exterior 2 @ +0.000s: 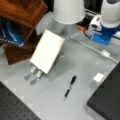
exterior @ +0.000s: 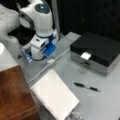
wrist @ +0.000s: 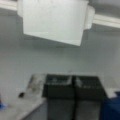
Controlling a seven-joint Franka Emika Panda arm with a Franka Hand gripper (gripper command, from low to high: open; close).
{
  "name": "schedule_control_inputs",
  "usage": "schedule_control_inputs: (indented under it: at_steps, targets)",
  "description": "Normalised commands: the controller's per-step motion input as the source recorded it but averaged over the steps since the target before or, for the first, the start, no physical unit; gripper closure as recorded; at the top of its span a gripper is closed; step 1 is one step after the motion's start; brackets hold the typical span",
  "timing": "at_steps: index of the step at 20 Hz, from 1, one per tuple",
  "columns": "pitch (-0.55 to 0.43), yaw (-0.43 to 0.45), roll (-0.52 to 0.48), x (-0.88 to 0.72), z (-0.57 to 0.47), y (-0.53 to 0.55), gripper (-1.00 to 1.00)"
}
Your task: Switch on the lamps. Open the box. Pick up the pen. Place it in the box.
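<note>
1. Your tool (wrist: 74, 96) shows at the wrist view's bottom; its 2 dark fingers (wrist: 58, 92) sit pressed together, holding nothing.
2. In both front views the box (exterior: 96, 51) rests on the desk (exterior: 105, 100) with its black lid down and white latch (exterior: 85, 55) at the front.
3. The pen (exterior: 86, 86) lies flat on the desk, near the box's front, apart from the white notepad (exterior: 55, 96); in a front view it lies between that pad (exterior 2: 47, 51) and the box (exterior 2: 106, 98).
4. A white lampshade (exterior 2: 68, 11) stands at a front view's top.
</note>
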Motion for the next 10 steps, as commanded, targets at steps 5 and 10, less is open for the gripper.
schedule_control_inputs:
  at_steps: [5, 10]
  targets:
    - [-0.466, -0.119, 0.096, -0.67, -0.49, -0.04, 1.00]
    - [-0.509, -0.107, 0.106, -0.68, -0.40, -0.08, 1.00]
